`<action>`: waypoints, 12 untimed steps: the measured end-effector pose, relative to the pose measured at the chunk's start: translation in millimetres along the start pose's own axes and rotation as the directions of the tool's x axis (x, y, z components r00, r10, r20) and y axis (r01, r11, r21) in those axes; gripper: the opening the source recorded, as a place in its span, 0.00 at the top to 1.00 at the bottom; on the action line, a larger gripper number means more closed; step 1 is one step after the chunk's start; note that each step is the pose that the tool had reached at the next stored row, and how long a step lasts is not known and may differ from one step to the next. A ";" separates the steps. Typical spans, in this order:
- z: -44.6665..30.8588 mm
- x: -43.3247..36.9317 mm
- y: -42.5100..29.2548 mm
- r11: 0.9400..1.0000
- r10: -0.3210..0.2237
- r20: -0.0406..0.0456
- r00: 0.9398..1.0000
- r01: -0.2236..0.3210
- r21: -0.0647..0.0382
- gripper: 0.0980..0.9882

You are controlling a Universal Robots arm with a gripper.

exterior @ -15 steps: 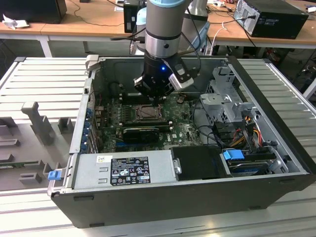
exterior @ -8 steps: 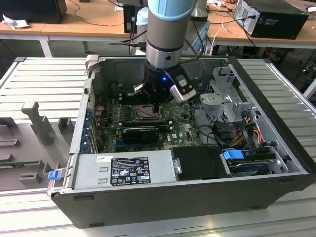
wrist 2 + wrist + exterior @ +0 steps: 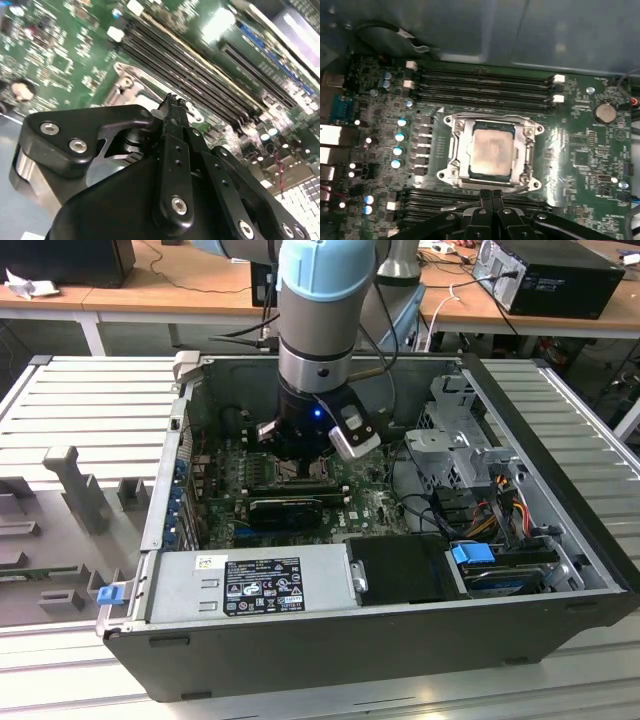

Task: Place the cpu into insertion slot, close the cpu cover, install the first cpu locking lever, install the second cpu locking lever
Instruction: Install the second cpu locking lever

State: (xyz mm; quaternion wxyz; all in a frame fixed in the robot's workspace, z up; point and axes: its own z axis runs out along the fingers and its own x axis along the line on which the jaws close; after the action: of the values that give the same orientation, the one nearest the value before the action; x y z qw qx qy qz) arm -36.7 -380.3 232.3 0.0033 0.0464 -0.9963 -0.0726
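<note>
- Arm: grey and pale-blue robot arm (image 3: pixel 318 320), reaching down from above into the open dark-grey computer case (image 3: pixel 400 640); its wrist hangs over the far-middle part of the board.
- Gripper: black two-fingered claw (image 3: pixel 491 192), fingers pressed together with no visible gap and nothing between them. In the first wrist view the tips sit at the near edge of the socket, just beside the frame; in the second wrist view (image 3: pixel 172 102) they end close over the metal frame. Whether they touch it cannot be told.
- The cpu: small flat square chip with a dull silver-grey metal top (image 3: pixel 491 153), lying flat and square inside the socket.
- The insertion slot: square black-rimmed socket (image 3: pixel 470 172) on the green motherboard (image 3: pixel 580 145), showing as a dark edge around the chip.
- The cpu cover: dark silvery hinged metal frame with a square cut-out (image 3: pixel 456 150), lying down flat around the chip, the chip's top showing through the opening.
- Memory slots: long black rows (image 3: pixel 485 85) on the far side of the socket, another set on the near side.
- Coin battery: round silver cell (image 3: pixel 605 112) to the right of the socket in the first wrist view.
- Power supply: grey box with a dark label (image 3: pixel 262 585) along the case's near edge in the exterior view.
</note>
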 end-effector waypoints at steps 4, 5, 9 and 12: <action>8.8 9.7 -1.2 1.000 -0.010 -0.001 1.000 0.010 -0.006 0.99; 10.5 9.7 -1.4 1.000 -0.011 -0.001 1.000 0.011 -0.006 0.99; 17.5 13.7 -3.1 0.999 -0.032 -0.003 0.999 0.032 -0.019 0.99; 20.2 22.0 -5.9 0.998 -0.053 -0.002 0.999 0.053 -0.043 0.99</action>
State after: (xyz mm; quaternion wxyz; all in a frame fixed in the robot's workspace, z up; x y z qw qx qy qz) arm -58.4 -385.3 211.5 0.0041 0.0730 -0.9929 -0.0940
